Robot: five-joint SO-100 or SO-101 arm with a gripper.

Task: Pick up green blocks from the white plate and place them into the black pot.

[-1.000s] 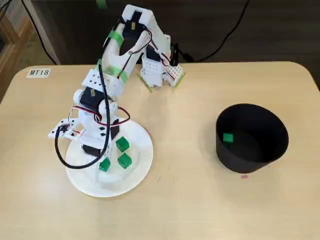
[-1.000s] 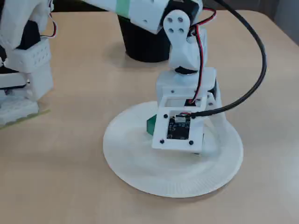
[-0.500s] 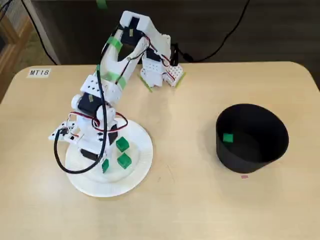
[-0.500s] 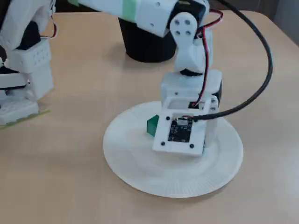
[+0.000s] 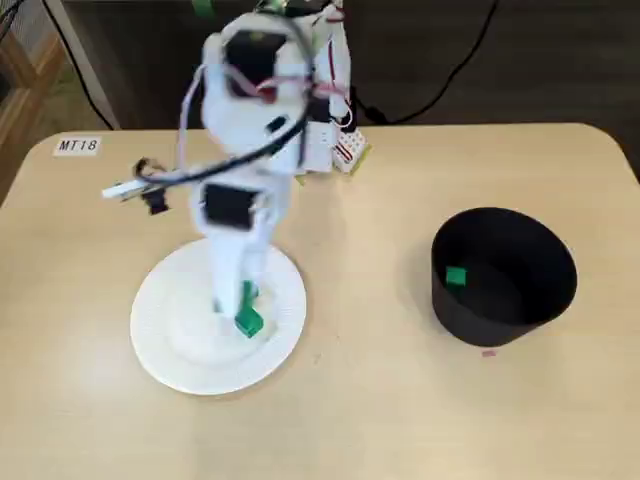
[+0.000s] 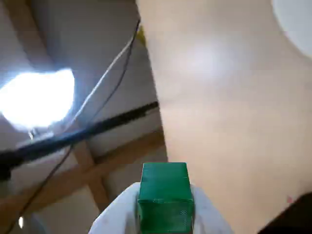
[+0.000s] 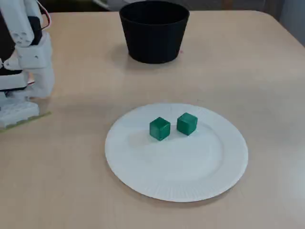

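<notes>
Closest to the wrist camera, the hand [image 6: 164,210] pinches a held green block [image 6: 163,187]. The cube sits squarely between the two white fingers [image 6: 116,217], one face toward the lens. Past it the wrist view shows bare tan worktop [image 6: 219,97] and an arc of the white plate [image 6: 296,19] in the upper right corner.

In the fixed view from above, the arm [image 5: 245,130] is blurred and leans out over the white plate [image 5: 170,330], its lower end hanging above the plate's middle. The held green block cannot be made out there.

In the low fixed view the plate [image 7: 176,171] lies flat with two loose blocks on it, the left cube [image 7: 159,129] and the right cube [image 7: 187,123]. They lie side by side, near each other but apart, just beyond the plate's centre. From above, the arm partly covers one of them.

The arm's base [image 7: 24,62] stands on the worktop off the plate's left side in the low view.

The black pot [image 7: 154,43] stands upright, well apart from the plate. It is beyond the plate in the low view and to its right from above [image 5: 500,320]. Inside it a potted green block [image 5: 455,276] rests against the wall nearest the plate.

A small label [image 5: 78,145] reading "MT18" lies up and left of the plate in the view from above.
</notes>
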